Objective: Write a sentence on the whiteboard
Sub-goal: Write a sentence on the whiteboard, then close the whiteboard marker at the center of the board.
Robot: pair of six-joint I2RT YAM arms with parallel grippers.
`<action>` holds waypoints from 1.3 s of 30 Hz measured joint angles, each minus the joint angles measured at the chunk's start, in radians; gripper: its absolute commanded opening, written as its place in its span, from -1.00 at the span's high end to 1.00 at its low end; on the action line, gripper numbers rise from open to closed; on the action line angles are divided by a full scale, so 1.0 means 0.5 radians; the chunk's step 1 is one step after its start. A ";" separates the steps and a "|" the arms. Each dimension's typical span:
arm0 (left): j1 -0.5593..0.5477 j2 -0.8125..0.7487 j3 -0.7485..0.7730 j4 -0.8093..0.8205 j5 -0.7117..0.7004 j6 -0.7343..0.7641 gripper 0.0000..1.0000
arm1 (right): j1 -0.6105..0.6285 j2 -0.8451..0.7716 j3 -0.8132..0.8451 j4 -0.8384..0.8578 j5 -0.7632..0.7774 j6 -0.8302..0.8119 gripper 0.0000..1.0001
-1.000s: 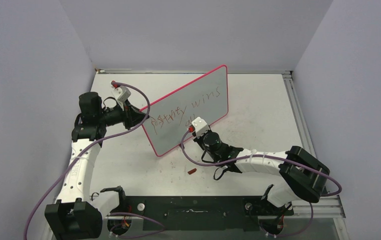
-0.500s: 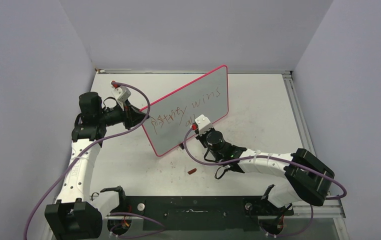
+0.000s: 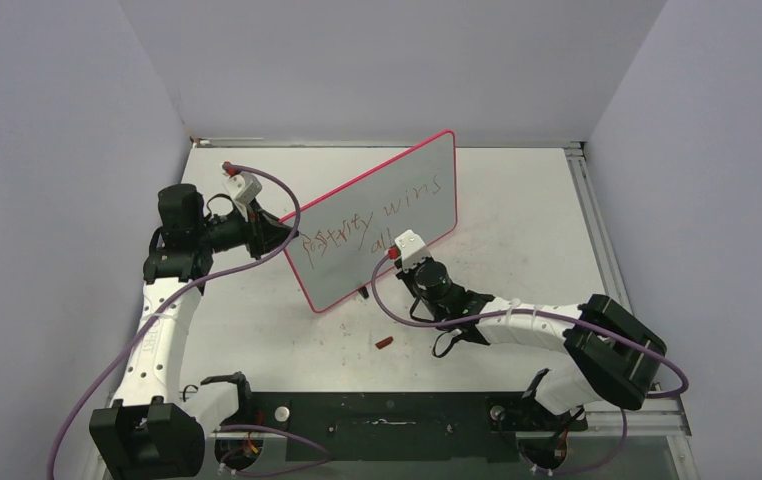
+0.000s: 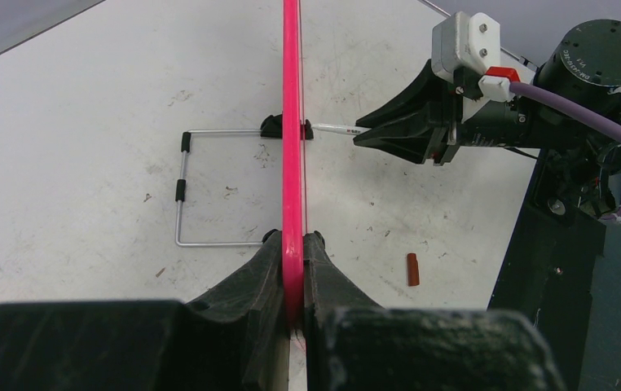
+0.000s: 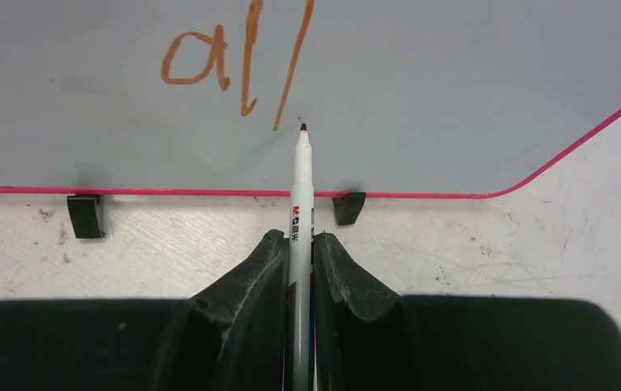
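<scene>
As the whiteboard (image 3: pixel 377 215) seems thin, stiff and light, standing mid-table (image 3: pixel 527 220) on small feet, it is best held at its rim, where the left tool (image 4: pixel 293 241) clamps it. The right tool (image 5: pixel 300 241), closed on the marker (image 5: pixel 301 175), has shifted slightly rightward from a second ago. Its tip is under "all" of the sentence (image 3: pixel 372 222), and the board has not moved.
</scene>
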 measured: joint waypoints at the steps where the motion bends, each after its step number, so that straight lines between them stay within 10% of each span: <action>1: 0.001 0.000 0.000 0.000 0.000 0.000 1.00 | -0.009 0.000 -0.003 -0.004 0.001 0.004 0.89; 39: 0.000 0.000 0.000 -0.001 0.001 0.002 1.00 | -0.172 0.056 -0.004 0.012 -0.089 -0.027 0.89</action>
